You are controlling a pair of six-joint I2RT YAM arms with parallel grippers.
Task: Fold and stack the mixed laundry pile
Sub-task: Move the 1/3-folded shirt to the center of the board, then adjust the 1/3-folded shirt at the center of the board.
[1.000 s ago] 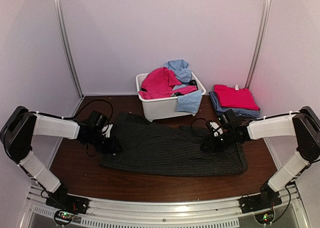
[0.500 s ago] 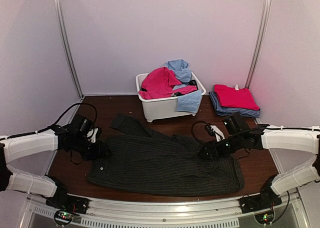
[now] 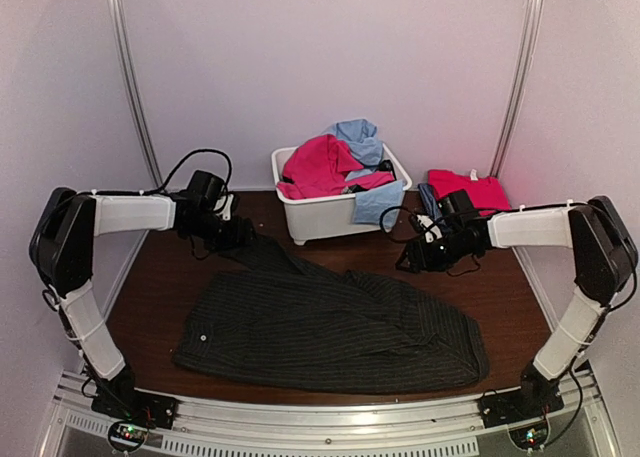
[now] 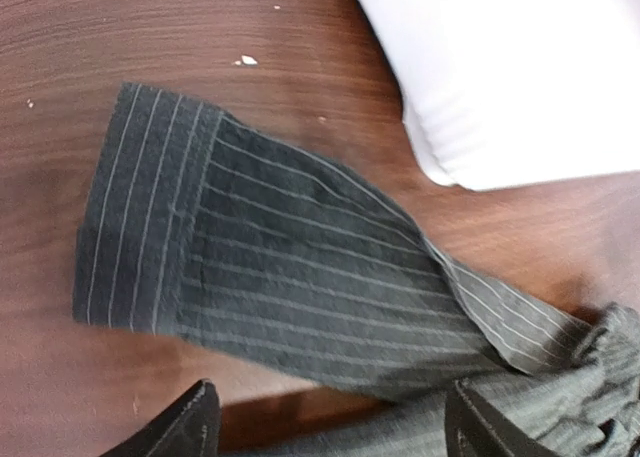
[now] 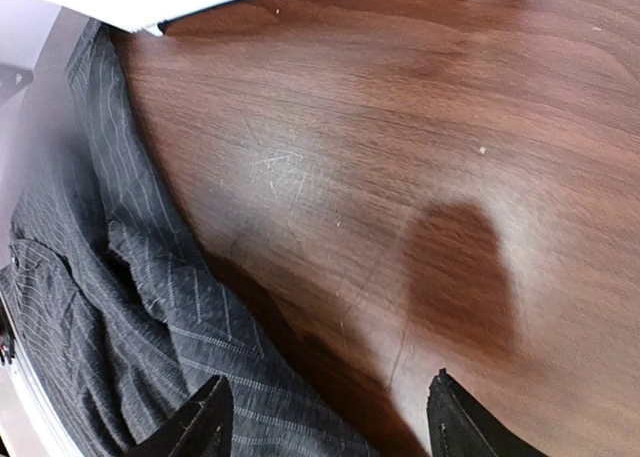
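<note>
Fingers of the left gripper [image 4: 335,429] stand wide apart over the cuffed sleeve of the black pinstriped cloth garment [image 4: 300,277], gripping nothing. The right gripper [image 5: 330,422] is likewise well open and empty, over the bare dark-brown wooden table [image 5: 400,177] just beside the garment's crumpled edge. Only the overhead view shows the garment spread across the table's middle, the white rectangular plastic tub [image 3: 330,219] behind it heaped with pink-red and light blue clothes [image 3: 320,165], and a folded pink-red top [image 3: 485,191] at far right.
</note>
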